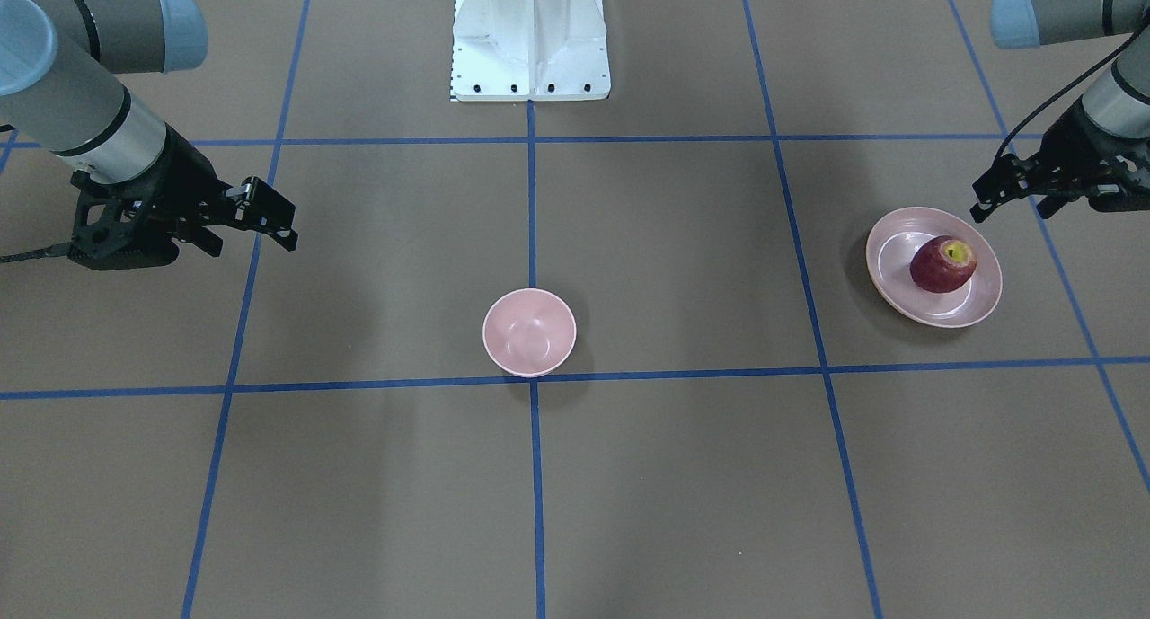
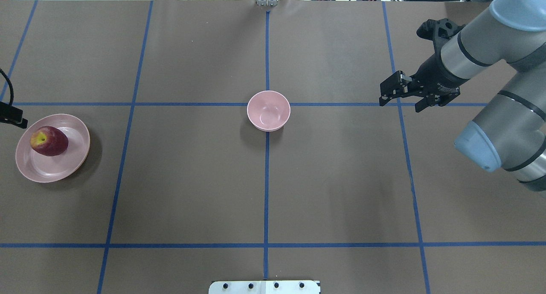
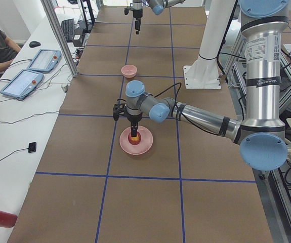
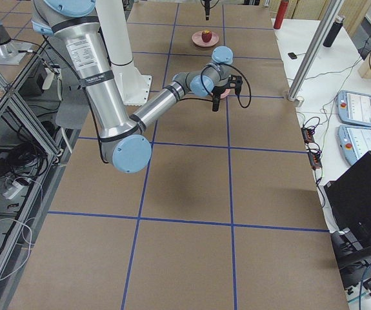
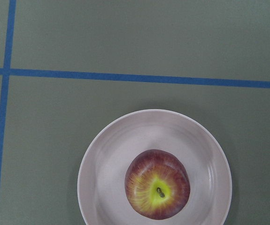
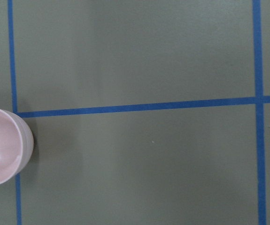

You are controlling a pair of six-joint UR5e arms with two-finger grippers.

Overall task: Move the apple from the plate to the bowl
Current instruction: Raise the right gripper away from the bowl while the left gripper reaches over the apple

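Centre right on a matte brown table gridded with blue tape: one glossy dark red apple, yellow around the stem hollow, lying tilted in one wide, shallow, smooth pale pink plate. At mid-frame, well apart, one smaller, deeper round pink bowl. Two black metal grippers: left gripper by the plate's upper right rim, jaws spread, gripping nothing; right gripper at far left, likewise spread.

front: faces base, steep | overhead: opposite side, high | wrists: close, straight down | front+overhead share: bowl
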